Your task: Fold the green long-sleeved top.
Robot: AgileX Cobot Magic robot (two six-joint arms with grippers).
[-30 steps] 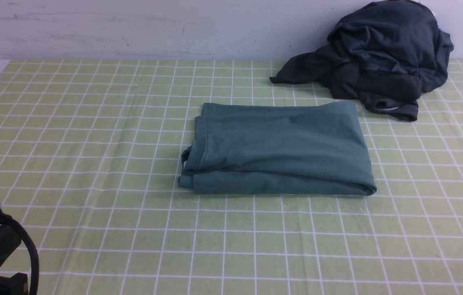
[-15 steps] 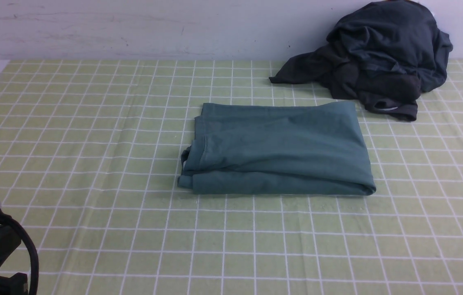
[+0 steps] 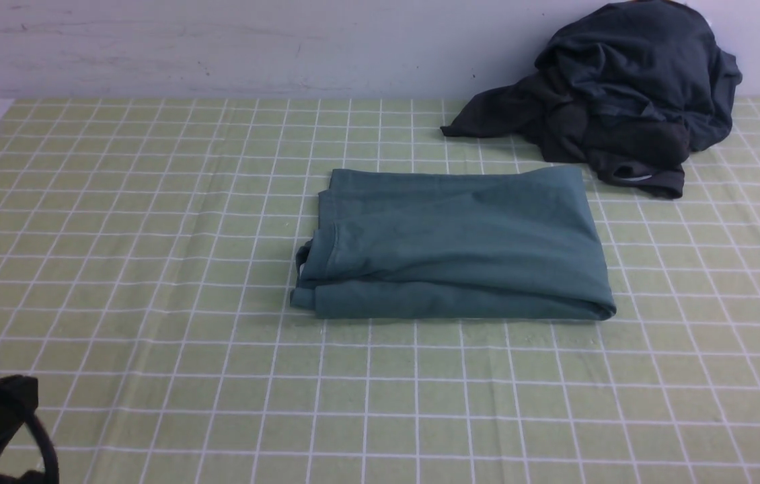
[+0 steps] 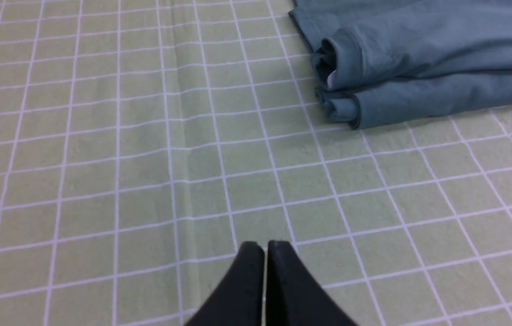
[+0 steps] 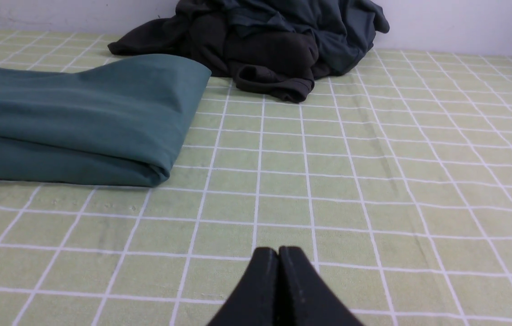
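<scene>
- Green long-sleeved top (image 3: 454,245): muted teal-green, soft matte cloth.
- State: folded into a flat, stacked rectangle, long side running left-right; several layers show at its left end, rolled edges and a sliver of white inside.
- Right end a smooth rounded fold; top layer faintly creased.
- Lies on the checked tablecloth (image 3: 151,269), mid-table, just near-left of the dark clothes heap (image 3: 622,87), not touching it.
</scene>
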